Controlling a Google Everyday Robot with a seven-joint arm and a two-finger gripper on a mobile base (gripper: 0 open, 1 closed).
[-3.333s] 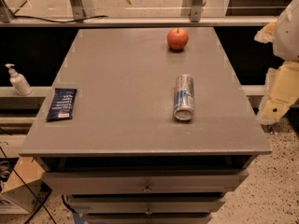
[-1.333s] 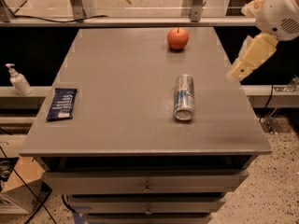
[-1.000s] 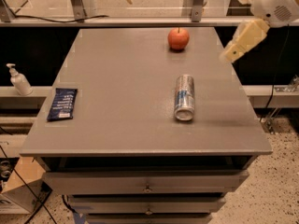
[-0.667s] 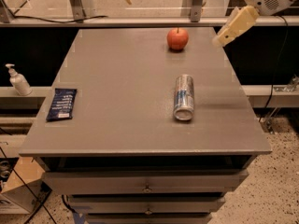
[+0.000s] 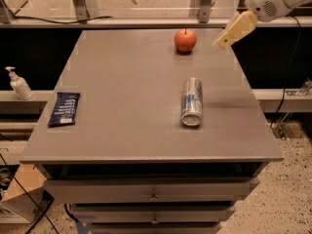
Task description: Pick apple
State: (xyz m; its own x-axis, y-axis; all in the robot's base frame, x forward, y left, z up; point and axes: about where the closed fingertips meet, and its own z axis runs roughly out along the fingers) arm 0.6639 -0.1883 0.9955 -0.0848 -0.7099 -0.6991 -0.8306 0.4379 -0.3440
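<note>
Over the last few seconds the arm has swung up from the counter's [image 5: 122, 77] right edge and across toward its far corner. The pincer [image 5: 222, 40] now hangs in the air just right of the apple [image 5: 185, 40], near it but not touching. The pincer is spread wide open. The apple sits upright at the far middle of the counter, stem up, unmoved throughout. The silver drink can [image 5: 191, 101] lies on its side nearer the front, well apart from the approach path, and the blue packet [image 5: 64, 108] rests at the left edge. The reach looks nearly done, so lining up over the apple and descending probably come next
</note>
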